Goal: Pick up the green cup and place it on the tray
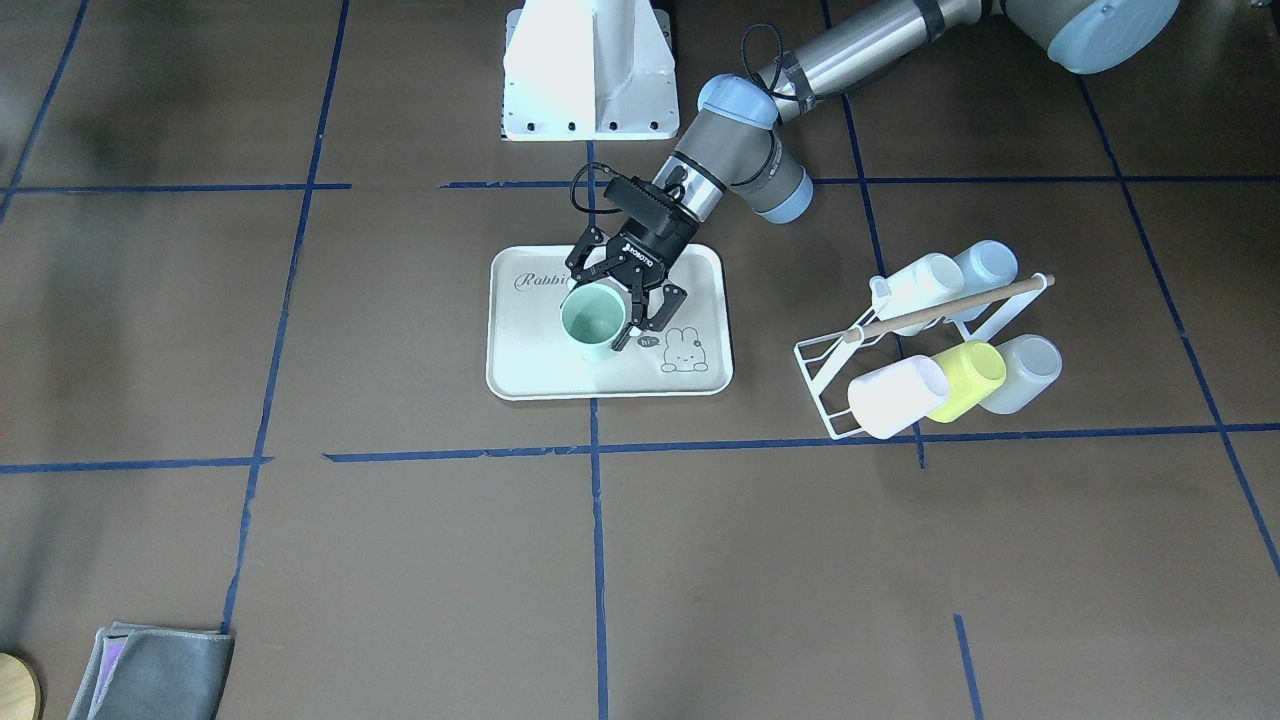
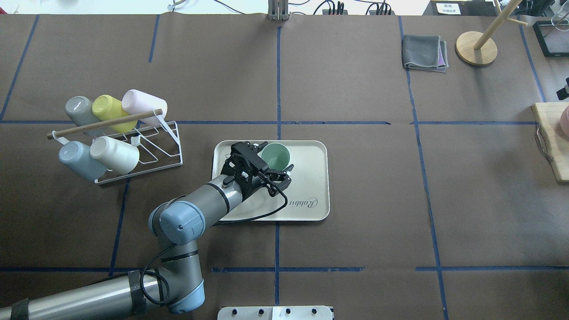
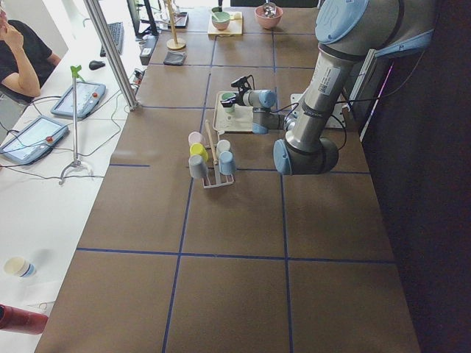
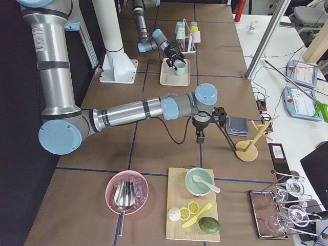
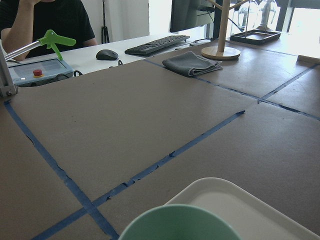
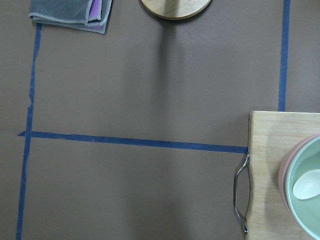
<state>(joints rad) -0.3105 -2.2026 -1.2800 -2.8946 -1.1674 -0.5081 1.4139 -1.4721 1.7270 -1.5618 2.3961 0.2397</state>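
The green cup (image 1: 594,322) stands upright on the cream tray (image 1: 540,372), near the tray's middle. In the overhead view the cup (image 2: 274,155) is in the far part of the tray (image 2: 311,178). My left gripper (image 1: 606,312) is open, with a finger on each side of the cup and a small gap to it. The left wrist view shows the cup's rim (image 5: 180,225) at the bottom edge and a tray corner (image 5: 240,205). My right gripper (image 4: 200,136) shows only in the exterior right view, above bare table. I cannot tell whether it is open or shut.
A white wire rack (image 2: 133,149) with several cups lying on it stands left of the tray. A folded grey cloth (image 2: 424,52) and a wooden stand (image 2: 475,48) are at the far right. A wooden board (image 2: 553,142) with bowls is at the right edge.
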